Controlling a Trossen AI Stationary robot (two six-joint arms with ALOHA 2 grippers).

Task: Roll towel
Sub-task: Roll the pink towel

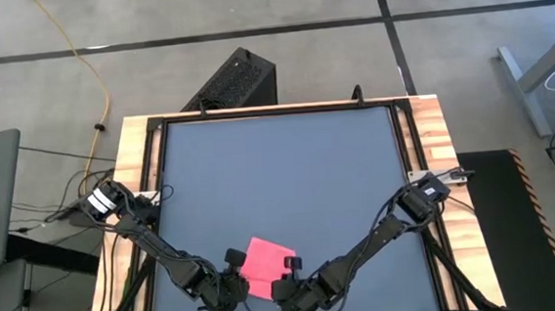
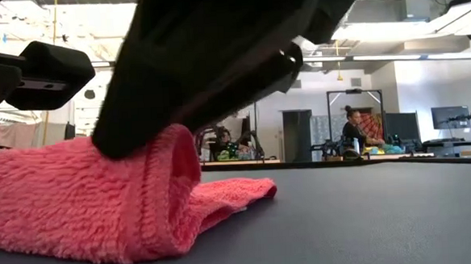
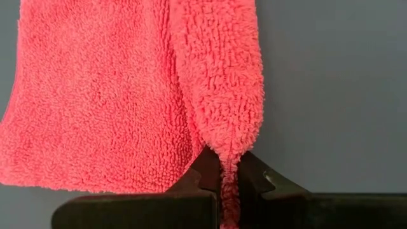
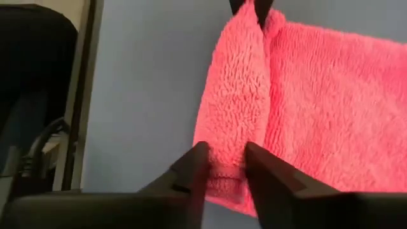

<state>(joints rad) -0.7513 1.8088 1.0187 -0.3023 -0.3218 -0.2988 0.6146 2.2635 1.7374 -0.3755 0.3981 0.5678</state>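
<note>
The pink towel point(image 1: 263, 262) lies on the dark table point(image 1: 278, 165) near its front edge, midway across. One side is turned over into a thick roll point(image 4: 238, 95); the rest lies flat point(image 3: 95, 95). My left gripper point(image 3: 229, 175) is shut on one end of the roll. My right gripper point(image 4: 227, 166) closes on the opposite end. In the low view, dark gripper parts point(image 2: 208, 69) sit over the towel's raised fold point(image 2: 162, 192). My left gripper pinches the tapered end of the roll point(image 3: 230, 162) between its two fingers, slanting down, with the fingers along the roll. The roll runs away from the fingers and rests on the table. My right gripper has the other end of the roll point(image 4: 227, 152) between its two fingers point(image 4: 191, 168), slanting down, and the fabric narrows there. That end lies on the table.
The table's front edge is close behind both grippers, and the two arms point(image 1: 166, 247) point(image 1: 372, 242) converge there. Bare table stretches toward the far edge. A black box point(image 1: 233, 80) stands on the floor beyond it. People point(image 2: 352, 130) sit in the room behind.
</note>
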